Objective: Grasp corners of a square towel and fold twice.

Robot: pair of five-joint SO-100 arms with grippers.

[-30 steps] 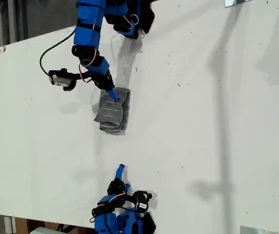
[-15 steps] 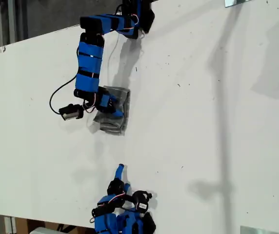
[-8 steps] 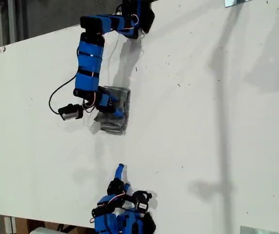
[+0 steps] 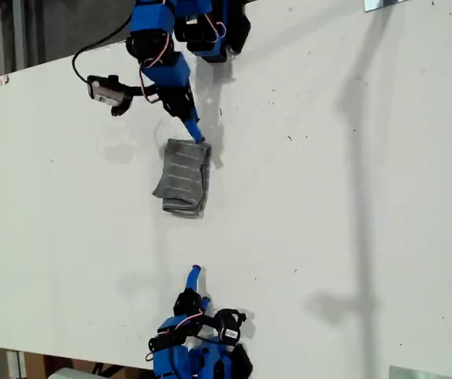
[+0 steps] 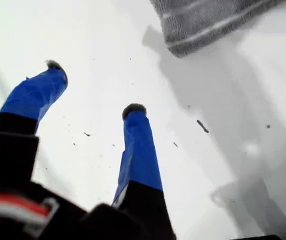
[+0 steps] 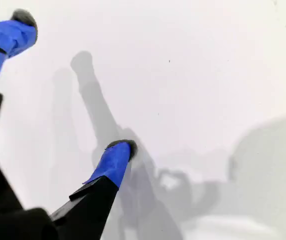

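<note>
White table point(image 4: 329, 237) all around, a few dark specks on it. Folded towel point(image 4: 182, 178) sits a bit toward 10 o'clock from the middle of the exterior view. My first gripper point(image 5: 94, 89) hangs just past the towel's 12 o'clock edge, jaws spread apart, nothing in them. My second gripper point(image 6: 75, 82) is parked at 6 o'clock, well apart from the towel, jaws wide over bare table.

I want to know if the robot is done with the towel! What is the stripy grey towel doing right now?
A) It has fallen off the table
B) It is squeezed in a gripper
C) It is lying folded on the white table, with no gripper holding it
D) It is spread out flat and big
C: the towel lies folded on the table, and my first gripper is open beside it, empty.
</note>
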